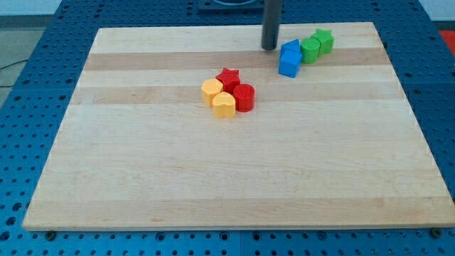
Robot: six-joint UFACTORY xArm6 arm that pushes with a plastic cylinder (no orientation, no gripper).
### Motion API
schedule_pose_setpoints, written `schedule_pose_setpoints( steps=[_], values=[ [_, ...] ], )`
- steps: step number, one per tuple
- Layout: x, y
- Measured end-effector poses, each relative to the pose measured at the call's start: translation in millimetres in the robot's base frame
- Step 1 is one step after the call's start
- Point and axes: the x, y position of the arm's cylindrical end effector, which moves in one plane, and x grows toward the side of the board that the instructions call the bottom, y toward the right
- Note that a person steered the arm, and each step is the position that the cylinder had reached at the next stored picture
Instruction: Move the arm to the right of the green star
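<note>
Item one, nearest you: the wooden bench [234, 178], its lower half bare of blocks.

Item two, mid-board, a touching cluster of four — yellow heart [224, 104] at the front, yellow hexagon [211, 91] on the view's left, red cylinder [244, 97] on the view's right, red star [228, 77] behind.

Item three, toward the view's top right, a touching diagonal row: two blue blocks — the nearer [288, 64], the farther [291, 48] — then a green cylinder [310, 50], then the green star [323, 40] at the far end.

Item four: my tip [269, 47] stood just left of the farther blue block, so well to the view's left of the green star. The rod carried no fingers, and you saw it hold nothing.
</note>
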Motion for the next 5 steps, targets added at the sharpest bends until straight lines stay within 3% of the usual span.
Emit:
schedule_pose_setpoints(
  steps=[1, 2, 4, 5],
  values=[
    [-29, -30],
    [-63, 7],
    [-65, 31],
    [-65, 71]
  ],
)
